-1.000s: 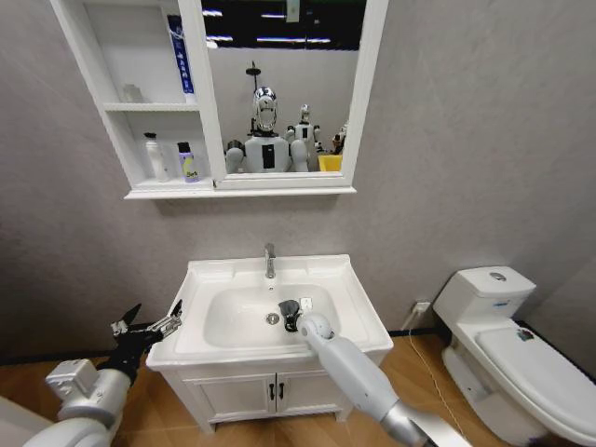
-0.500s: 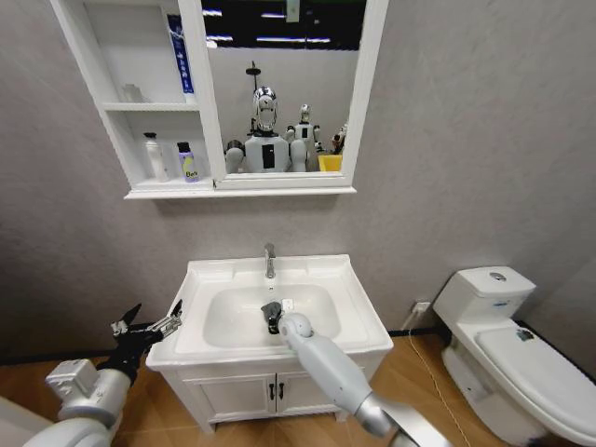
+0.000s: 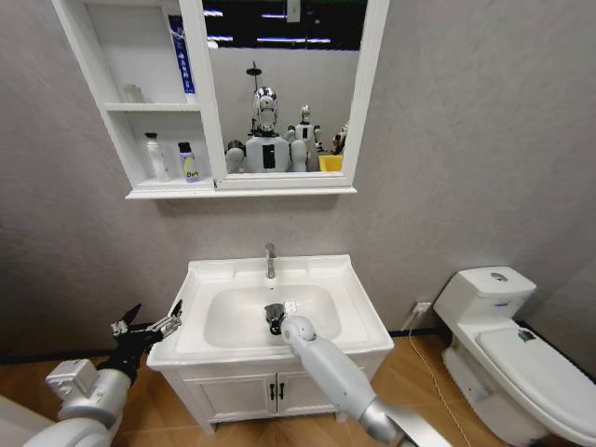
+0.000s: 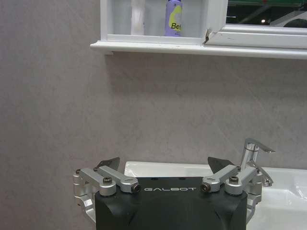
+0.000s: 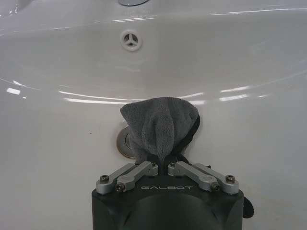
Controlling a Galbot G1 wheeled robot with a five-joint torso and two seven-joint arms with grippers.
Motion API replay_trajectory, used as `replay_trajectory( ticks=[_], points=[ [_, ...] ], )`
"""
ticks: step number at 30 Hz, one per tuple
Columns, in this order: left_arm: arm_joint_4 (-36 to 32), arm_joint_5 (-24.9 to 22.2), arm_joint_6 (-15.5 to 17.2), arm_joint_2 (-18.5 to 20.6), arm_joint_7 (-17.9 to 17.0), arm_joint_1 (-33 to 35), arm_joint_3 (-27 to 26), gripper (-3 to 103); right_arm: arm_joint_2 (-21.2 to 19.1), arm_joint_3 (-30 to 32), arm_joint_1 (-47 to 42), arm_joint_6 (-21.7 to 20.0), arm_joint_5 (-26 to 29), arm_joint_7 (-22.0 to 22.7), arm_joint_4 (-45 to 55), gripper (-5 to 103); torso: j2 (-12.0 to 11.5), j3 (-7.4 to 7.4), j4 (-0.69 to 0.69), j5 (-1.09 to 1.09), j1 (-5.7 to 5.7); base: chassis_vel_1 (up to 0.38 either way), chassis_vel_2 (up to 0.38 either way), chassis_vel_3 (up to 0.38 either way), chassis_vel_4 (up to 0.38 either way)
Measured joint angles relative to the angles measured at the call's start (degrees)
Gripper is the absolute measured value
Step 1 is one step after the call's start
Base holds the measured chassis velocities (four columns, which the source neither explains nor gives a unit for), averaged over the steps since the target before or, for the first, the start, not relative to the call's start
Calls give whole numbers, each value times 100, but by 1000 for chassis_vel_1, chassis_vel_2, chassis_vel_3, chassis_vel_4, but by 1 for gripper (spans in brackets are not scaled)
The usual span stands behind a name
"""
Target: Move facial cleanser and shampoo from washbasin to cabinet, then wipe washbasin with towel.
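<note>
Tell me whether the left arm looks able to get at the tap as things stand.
Probably yes. The left gripper hangs open beside the washbasin, and nothing stands between it and the tap; the right gripper works lower, in the bowl, with the towel.

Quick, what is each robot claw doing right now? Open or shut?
Left claw: open, holding nothing, beside the sink.
Right claw: shut on the grey towel, down in the sink bowl.
</note>
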Motion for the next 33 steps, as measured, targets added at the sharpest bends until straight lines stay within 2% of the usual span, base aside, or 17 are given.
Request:
replay_trajectory(
  ticks=[6,14,17,18,20,27,30,33],
  points=[
    [0,0,0,0,0,0,0,100,-396,216,-290,-97,40,202,433,3,0,0,2,1,0,0,0,0,0],
    [0,0,0,0,0,0,0,100,-615,360,-470,-30,-167,218,656,3,1,-1,2,0,0,0,0,0,0],
    [0,0,0,0,0,0,0,100,-652,436,-529,244,-854,164,650,3,1,-1,0,-1,0,0,0,0,0],
    [0,0,0,0,0,0,0,100,-652,436,-529,244,-854,164,650,3,1,-1,0,-1,0,0,0,0,0],
    [0,0,0,0,0,0,0,100,-642,463,-530,403,-1191,148,596,3,0,0,0,-1,0,0,0,0,0],
    [0,0,0,0,0,0,0,100,-631,484,-413,670,-1567,161,512,3,-1,2,-1,-1,0,0,0,0,0],
    [0,0,0,0,0,0,0,100,-623,521,-258,1059,-1890,-29,398,3,-1,2,-1,-1,0,0,0,0,0],
    [0,0,0,0,0,0,0,100,-623,532,-196,1207,-2008,-107,370,3,-1,1,0,-1,0,0,0,0,0]
  ],
)
